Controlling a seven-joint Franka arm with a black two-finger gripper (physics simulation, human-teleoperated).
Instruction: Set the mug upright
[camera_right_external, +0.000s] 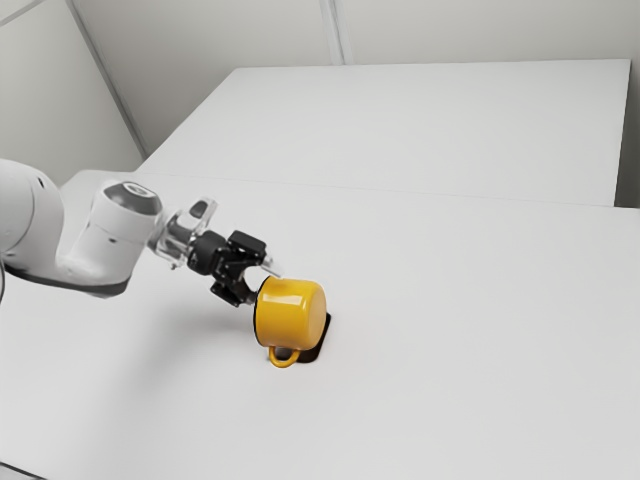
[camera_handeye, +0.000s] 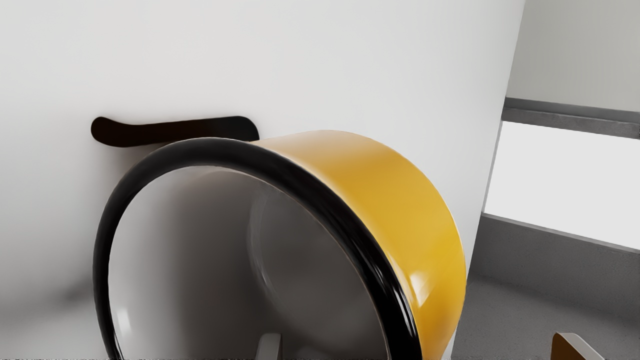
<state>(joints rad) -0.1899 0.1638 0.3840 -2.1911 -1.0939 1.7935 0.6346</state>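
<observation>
Mug, one: yellow, rounded cylinder with a glossy, enamel-like finish, black rim and yellow loop handle (camera_right_external: 292, 312); lying on its side at the white table (camera_right_external: 470, 340), mouth toward the arm, base toward the exterior view's right, not upright. Handle (camera_right_external: 283, 362): on the mug's side nearest the exterior view's bottom edge. Interior (camera_handeye: 200, 240): pale grey to dark grey in shade, the round outline of the bottom visible at the far end. Contents: one fingertip (camera_handeye: 270, 346) of the gripper, seen against the interior at the mouth; its depth inside cannot be told. Gripper, one: black, two-fingered, on a white and grey arm (camera_right_external: 115, 235), stationed at the mug's mouth (camera_right_external: 265, 285). Condition: fingers spread, the mug's wall running between them, the second finger outside the yellow wall with a gap showing in the wrist view; clamped on nothing. Flat piece, one: dark brown to black, rounded ends, material uncertain (camera_handeye: 175, 132); on the table just beside the mug, partly hidden behind it; whether the two touch cannot be told.
</observation>
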